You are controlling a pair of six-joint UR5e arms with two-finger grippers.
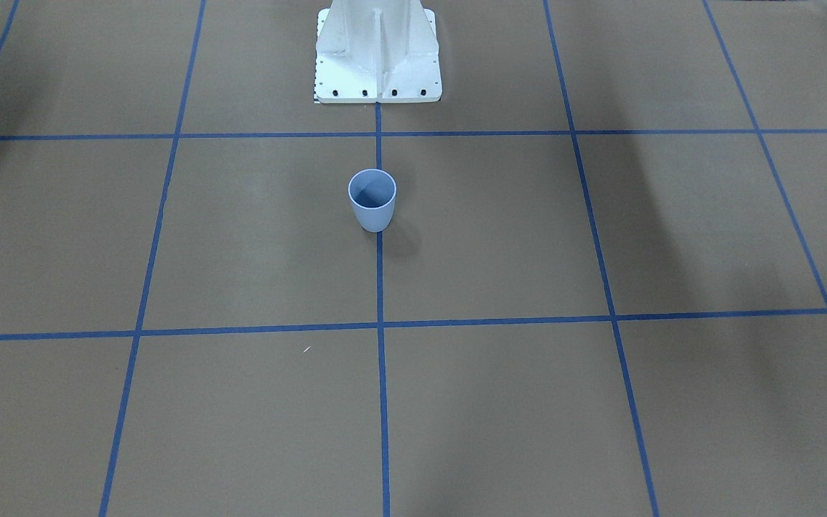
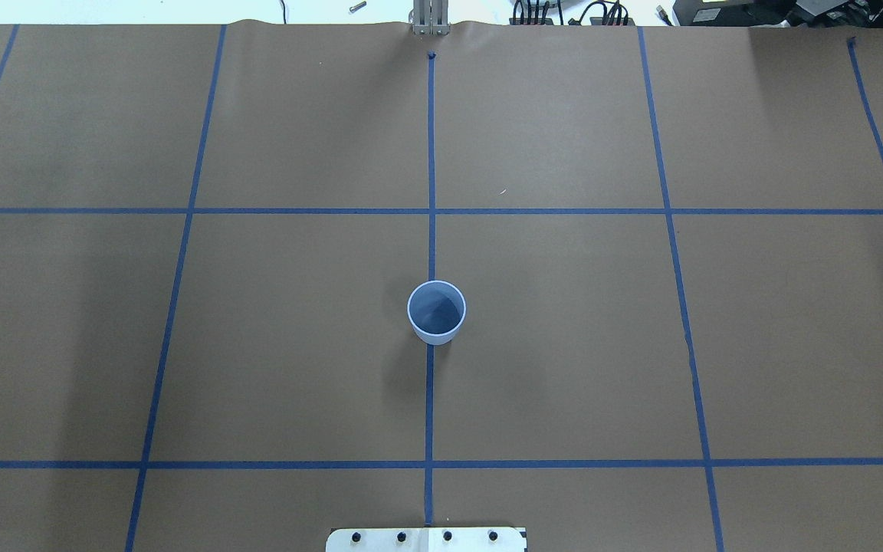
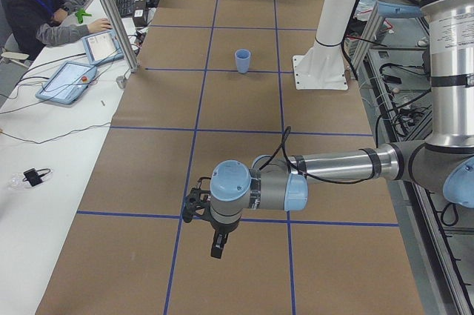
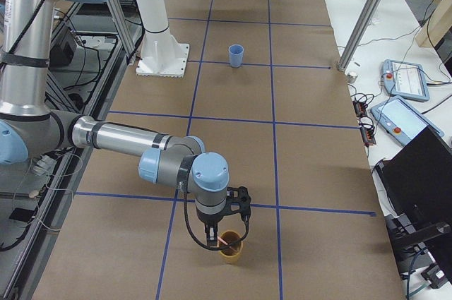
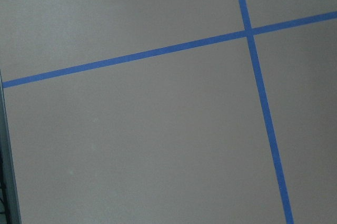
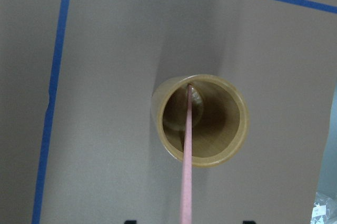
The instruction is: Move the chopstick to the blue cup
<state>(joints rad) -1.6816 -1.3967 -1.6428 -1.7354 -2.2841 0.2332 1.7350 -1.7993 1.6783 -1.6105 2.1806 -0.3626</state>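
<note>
The blue cup (image 1: 372,201) (image 2: 436,313) stands upright and empty on the centre tape line, small in the side views (image 3: 243,61) (image 4: 236,55). One pink chopstick (image 6: 186,171) (image 4: 226,243) leans inside a tan cup (image 6: 200,121) (image 4: 230,249) at the table's right end. My right gripper (image 6: 187,222) (image 4: 214,236) hangs just above that cup. Its fingertips show apart at the wrist view's bottom edge, open, with the chopstick rising between them. My left gripper (image 3: 216,247) hovers over bare table at the left end; whether it is open or shut I cannot tell.
The white robot base (image 1: 377,57) (image 2: 426,539) stands behind the blue cup. A person (image 3: 44,4) sits at a side desk with tablets (image 4: 406,81). An aluminium post (image 4: 367,18) rises at the table's far edge. Blue tape lines grid the brown table.
</note>
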